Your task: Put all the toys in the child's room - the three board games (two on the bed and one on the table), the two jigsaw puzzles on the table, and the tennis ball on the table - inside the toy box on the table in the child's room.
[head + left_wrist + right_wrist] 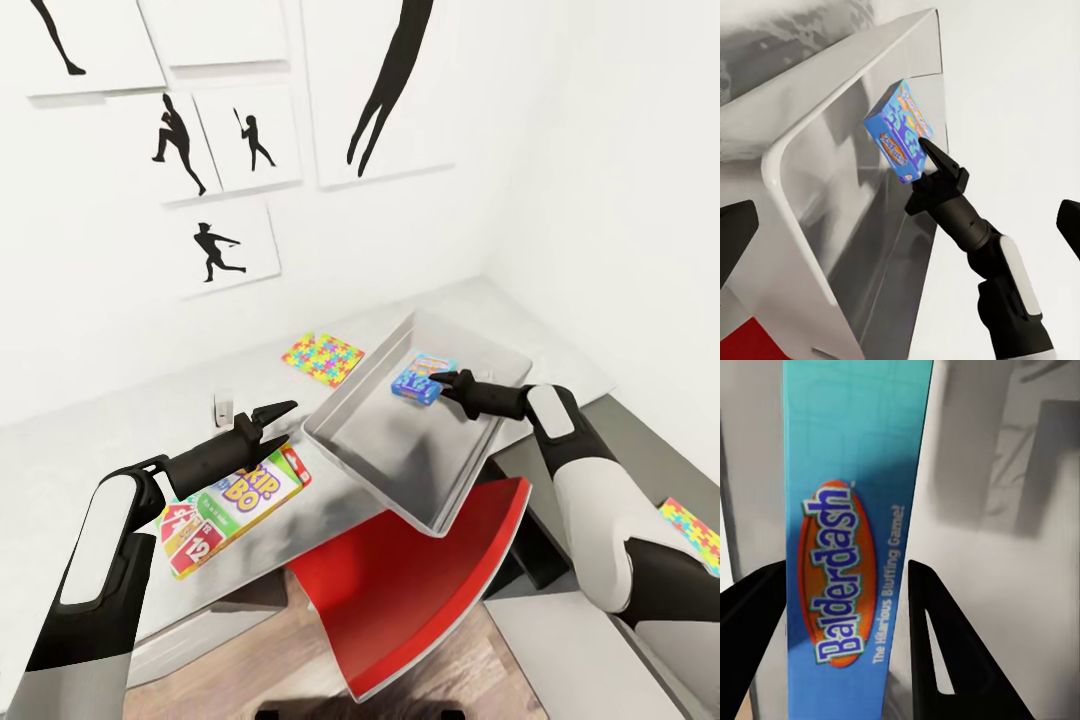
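The pale grey toy box (400, 470) sits on the table (110, 440), overhanging its front edge. My right gripper (447, 382) is shut on the small blue Balderdash board game (423, 378), holding it roughly flat inside the far part of the box; the right wrist view shows the game (847, 472) between both fingers. My left gripper (275, 415) hovers open over the Skip-Bo board game (240, 495), left of the toy box. One jigsaw puzzle (322, 358) lies behind the box, and another (692, 532) lies on the lower dark section at right. The left wrist view shows the game (900, 131) inside the toy box (817, 195).
A red chair (420, 580) stands under the toy box's front corner. A small white object (224, 405) stands on the table just beyond my left gripper. White walls with black baseball silhouettes close off the back and the right.
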